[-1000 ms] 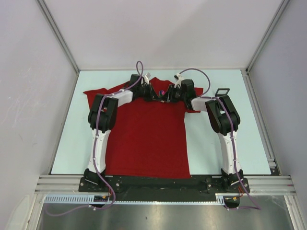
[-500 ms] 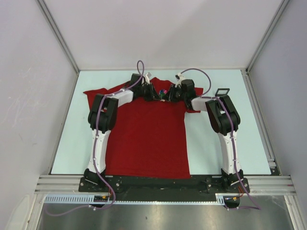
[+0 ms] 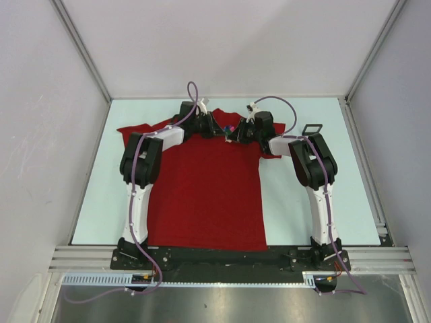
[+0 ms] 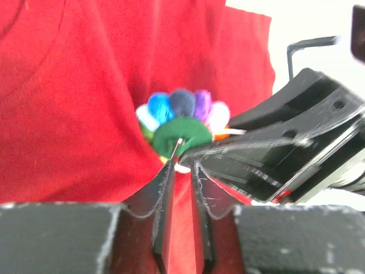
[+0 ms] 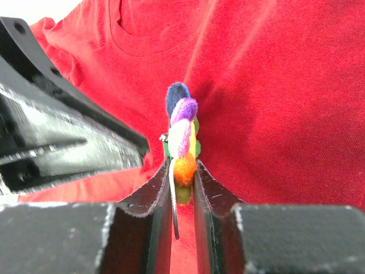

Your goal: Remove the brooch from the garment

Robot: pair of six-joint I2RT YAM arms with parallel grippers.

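Observation:
The dark-red garment (image 3: 202, 188) lies flat on the table, neck at the far side. The brooch (image 3: 228, 128), a cluster of coloured beads, sits near the collar between both grippers. In the right wrist view my right gripper (image 5: 182, 165) is shut on the brooch (image 5: 183, 131), its orange bead and pin between the fingers. In the left wrist view my left gripper (image 4: 182, 165) is shut above the garment (image 4: 68, 103) at the brooch's pin, just below the brooch's green back (image 4: 181, 134). From above, the left gripper (image 3: 217, 129) and right gripper (image 3: 234, 132) nearly touch.
A small black rectangular frame (image 3: 312, 129) lies on the pale table (image 3: 296, 202) to the right of the shirt's sleeve. White walls with metal posts close in the table at the back and both sides. The right gripper's body (image 4: 285, 154) fills the right of the left wrist view.
The left arm has shifted a little toward the far side, and the brooch now shows more plainly between the two grippers. The right arm has barely moved.

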